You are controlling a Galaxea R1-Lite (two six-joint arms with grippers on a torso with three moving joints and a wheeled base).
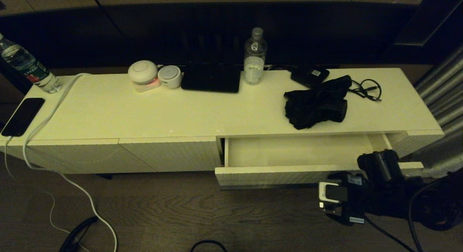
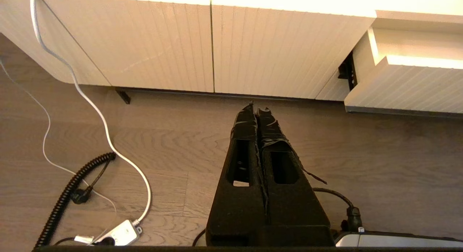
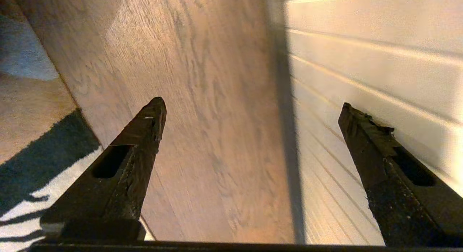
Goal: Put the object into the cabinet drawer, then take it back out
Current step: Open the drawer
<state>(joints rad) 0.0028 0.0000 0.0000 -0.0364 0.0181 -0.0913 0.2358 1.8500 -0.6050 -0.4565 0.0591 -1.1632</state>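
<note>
Black folded fabric bundle (image 1: 316, 103) lies on the cabinet top; right end effector (image 1: 378, 165), released, should rise above the open cream ribbed drawer (image 1: 289, 174) first.

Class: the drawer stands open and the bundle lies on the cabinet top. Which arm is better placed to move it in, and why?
Right. The right gripper, open, is by the drawer, below the bundle; the left gripper is shut, farther from the drawer.

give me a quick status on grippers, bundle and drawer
Right gripper open, empty, by drawer front. Left gripper shut, parked. Black bundle on cabinet top; drawer open, empty. Nothing blocking.
</note>
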